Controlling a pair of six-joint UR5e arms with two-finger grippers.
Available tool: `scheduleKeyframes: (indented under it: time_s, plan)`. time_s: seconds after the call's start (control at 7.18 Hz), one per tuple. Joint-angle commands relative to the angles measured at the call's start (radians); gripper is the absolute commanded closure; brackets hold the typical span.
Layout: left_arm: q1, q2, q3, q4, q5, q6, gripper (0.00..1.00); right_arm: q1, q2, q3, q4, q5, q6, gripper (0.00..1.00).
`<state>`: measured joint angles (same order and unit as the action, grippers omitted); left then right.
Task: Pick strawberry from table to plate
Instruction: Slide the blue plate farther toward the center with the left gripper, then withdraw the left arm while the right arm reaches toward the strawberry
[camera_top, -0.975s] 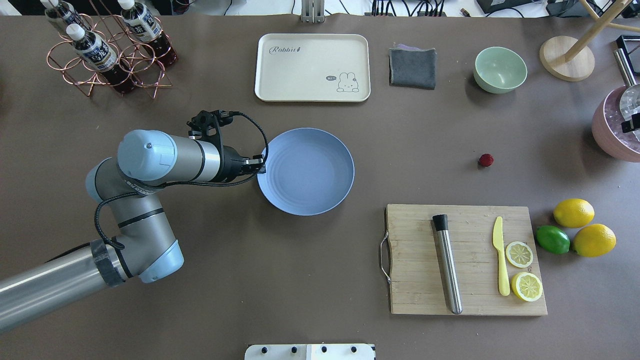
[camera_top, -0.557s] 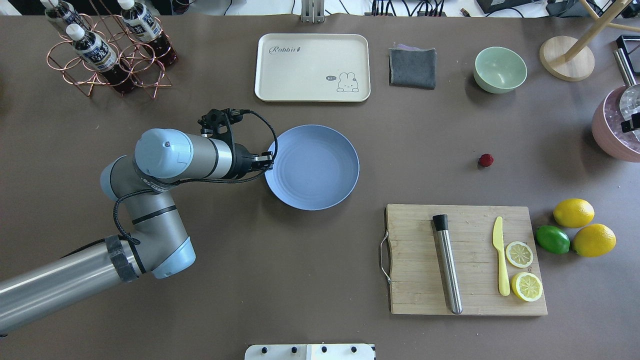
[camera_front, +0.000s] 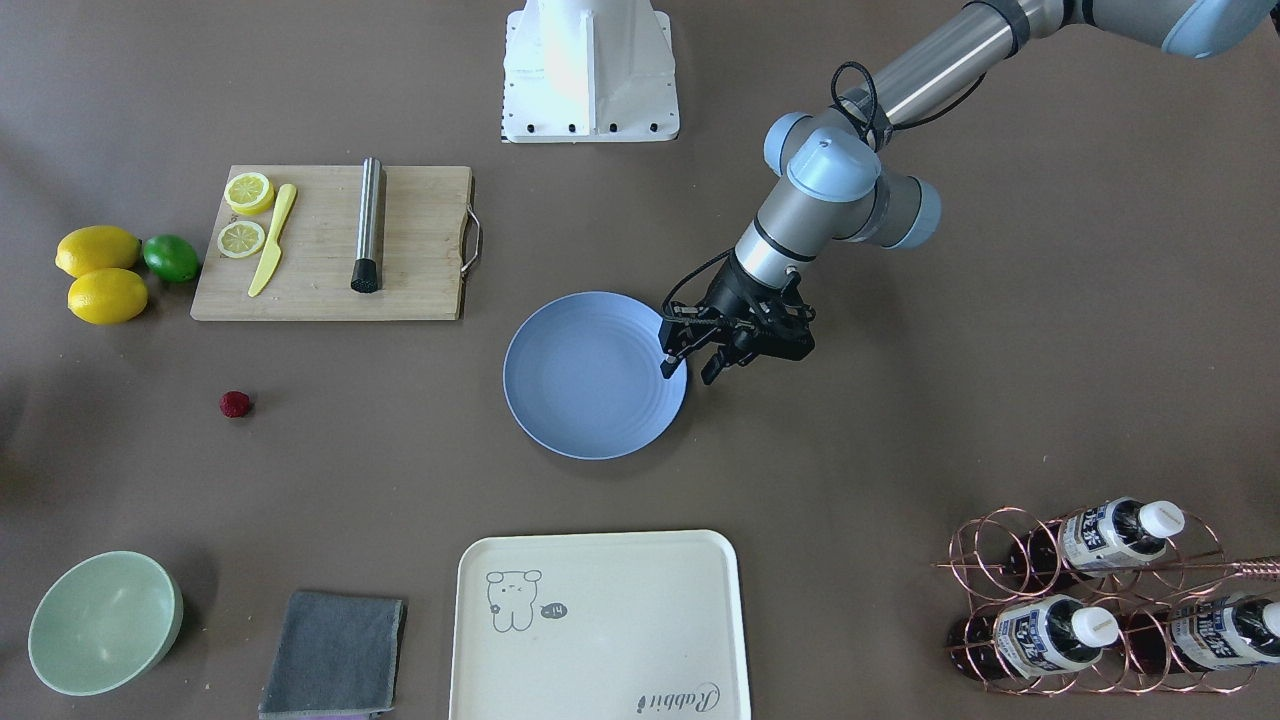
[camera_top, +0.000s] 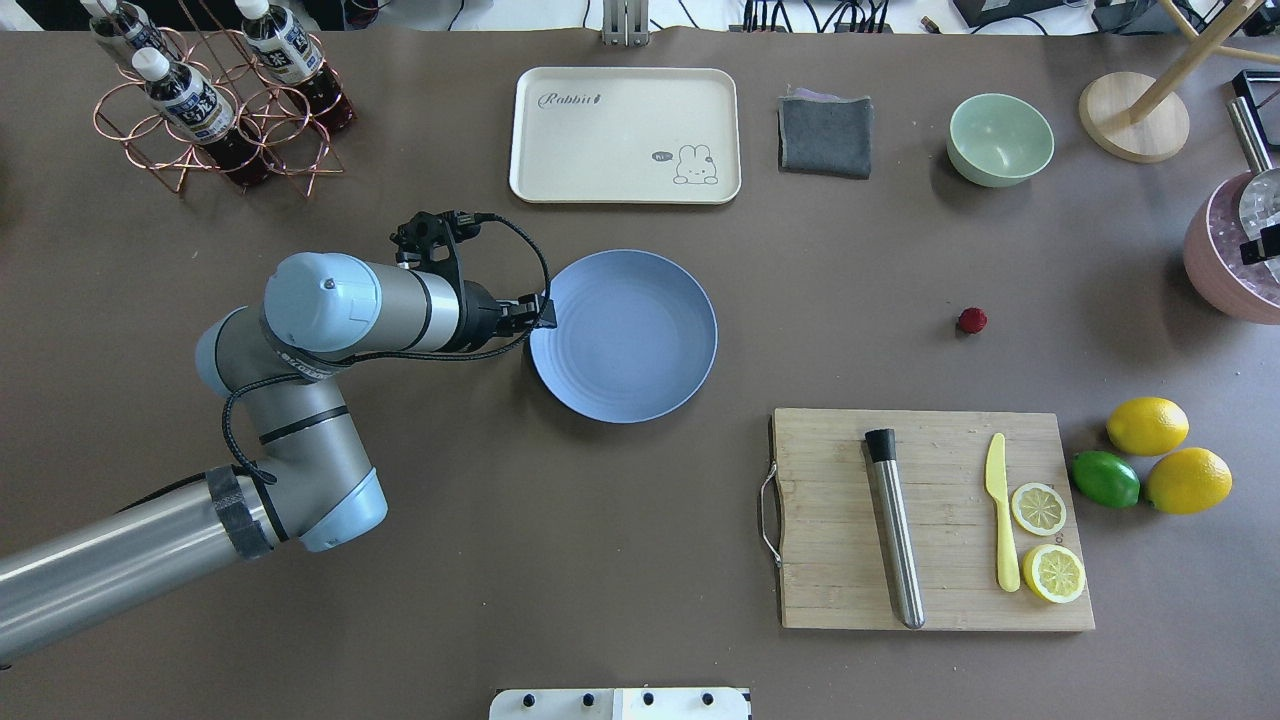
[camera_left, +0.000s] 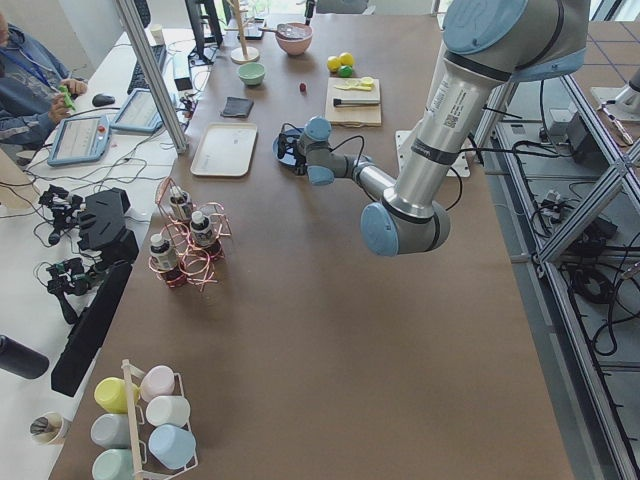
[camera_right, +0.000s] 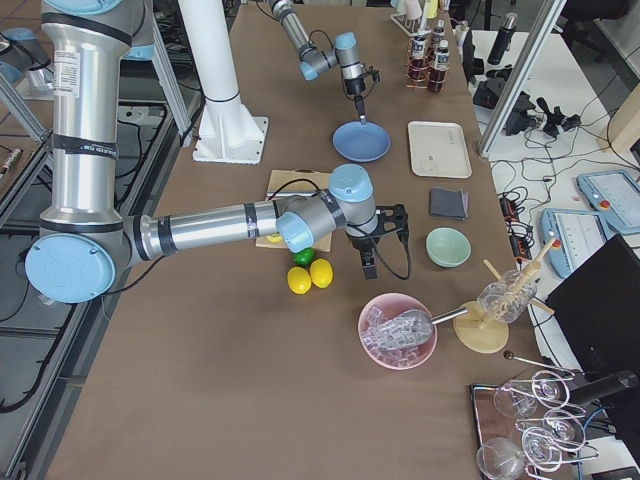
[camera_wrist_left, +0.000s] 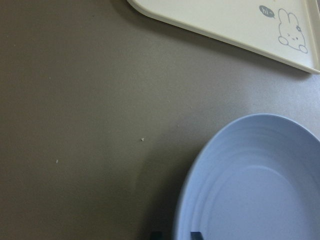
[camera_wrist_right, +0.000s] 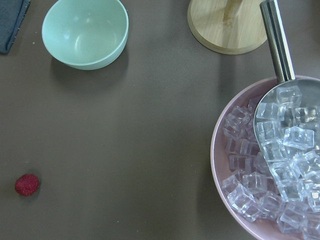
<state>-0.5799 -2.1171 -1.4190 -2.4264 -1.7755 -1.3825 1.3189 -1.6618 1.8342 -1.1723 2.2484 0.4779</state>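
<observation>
The strawberry (camera_top: 971, 320) (camera_front: 235, 403) is a tiny dark red berry lying alone on the brown-grey table (camera_top: 600, 560), well right of the light blue plate (camera_top: 640, 345) (camera_front: 585, 385). It also shows at the lower left of the right wrist view (camera_wrist_right: 27, 184). My left gripper (camera_top: 545, 312) (camera_front: 690, 368) is at the plate's left rim, open, with one finger over the rim and one outside it. The left wrist view shows that rim (camera_wrist_left: 190, 200) between the two tips. My right gripper (camera_right: 365, 265) hangs above the table between the strawberry and the ice bowl; I cannot tell its state.
A cutting board (camera_top: 930, 520) with a steel muddler, yellow knife and lemon slices lies front right, beside two lemons and a lime (camera_top: 1105, 478). At the back stand a cream tray (camera_top: 625, 135), grey cloth (camera_top: 825, 135), green bowl (camera_top: 1000, 138) and bottle rack (camera_top: 215, 100). A pink ice bowl (camera_wrist_right: 270, 165) sits far right.
The left arm carried the plate a little right and back by its rim. Since 0.6 s ago the plate has stayed put, and the gripper has shifted slightly along the rim.
</observation>
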Motion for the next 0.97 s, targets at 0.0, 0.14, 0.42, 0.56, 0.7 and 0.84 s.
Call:
scheduleKeyframes:
  time_s: [0.0, 0.14, 0.42, 0.56, 0.7, 0.84]
  plan:
    - [-0.094, 0.034, -0.033, 0.053, -0.090, 0.107, 0.02, -0.033, 0.013, 0.000, -0.001, -0.007, 0.060, 0.00]
    - [-0.157, 0.113, -0.135, 0.126, -0.167, 0.184, 0.02, -0.088, 0.045, 0.000, -0.001, -0.059, 0.150, 0.00]
    - [-0.312, 0.245, -0.335, 0.359, -0.299, 0.433, 0.02, -0.232, 0.130, -0.004, -0.007, -0.160, 0.337, 0.00]
    - [-0.425, 0.309, -0.375, 0.425, -0.370, 0.586, 0.02, -0.303, 0.163, -0.015, -0.010, -0.215, 0.417, 0.01]
    - [-0.560, 0.378, -0.361, 0.432, -0.446, 0.767, 0.02, -0.366, 0.200, -0.025, -0.013, -0.268, 0.500, 0.01]
    - [-0.668, 0.406, -0.338, 0.501, -0.472, 0.969, 0.02, -0.409, 0.235, -0.047, -0.013, -0.301, 0.551, 0.01]
